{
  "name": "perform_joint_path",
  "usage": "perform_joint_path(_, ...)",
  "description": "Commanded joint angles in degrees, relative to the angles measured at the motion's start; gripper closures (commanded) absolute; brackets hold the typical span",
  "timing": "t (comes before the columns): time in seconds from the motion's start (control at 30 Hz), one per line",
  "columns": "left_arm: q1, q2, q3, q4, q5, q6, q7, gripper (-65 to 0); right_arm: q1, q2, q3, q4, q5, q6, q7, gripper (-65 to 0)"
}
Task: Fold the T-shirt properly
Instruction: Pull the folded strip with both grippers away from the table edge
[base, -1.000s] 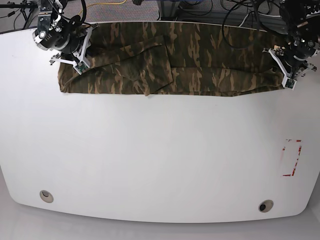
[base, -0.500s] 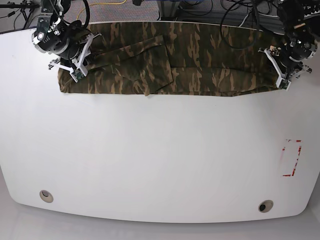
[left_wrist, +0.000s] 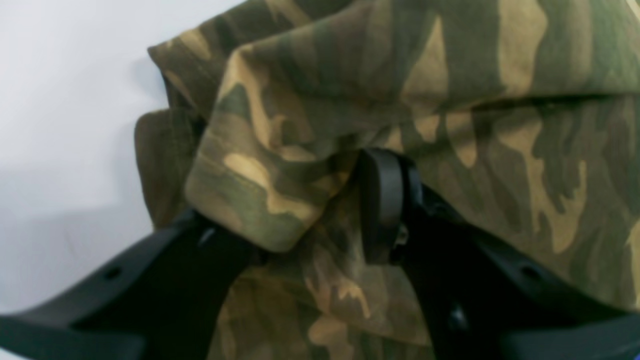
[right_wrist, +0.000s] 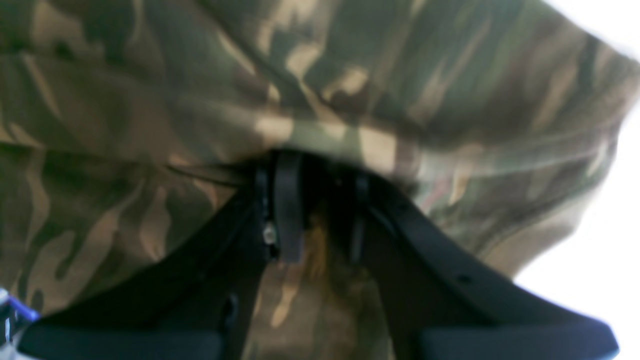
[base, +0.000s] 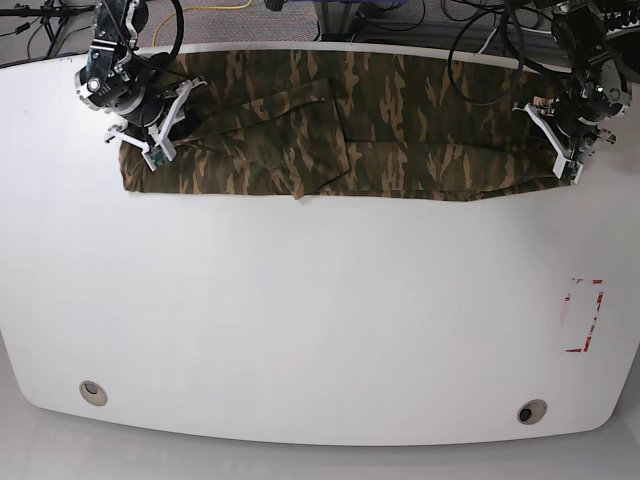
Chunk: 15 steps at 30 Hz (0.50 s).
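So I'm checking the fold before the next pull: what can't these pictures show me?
- Left gripper: one finger's tip, covered by a T-shirt fold in the left wrist view.
- Right gripper: how much cloth it pinches; the right wrist view is blurred.
- The shirt's far edge: base view, its ends hidden behind the arms.

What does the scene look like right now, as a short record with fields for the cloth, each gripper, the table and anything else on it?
cloth: T-shirt, camouflage print, stretched in a long band along the table's far edge
left gripper: closed on a bunched fold at one end of the T-shirt
right gripper: closed on fabric at the other end
table: white; near part bare except two round holes
other: red marking near the table's edge on the left arm's side
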Motion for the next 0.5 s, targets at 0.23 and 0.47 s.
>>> perform_joint_path(0.23,-3.7,0.1,4.2,-1.4,2.3,-0.1,3.4,-24.0,9.0,4.6,0.3,-10.4,-2.6,-0.4,1.9,-11.7)
perform_joint_path(0.47,-7.6,0.9,5.3,-2.0,2.4,-0.1,3.6,-24.2,14.4,6.6,0.0,-14.9,-2.9,-0.4,3.4,-11.7)
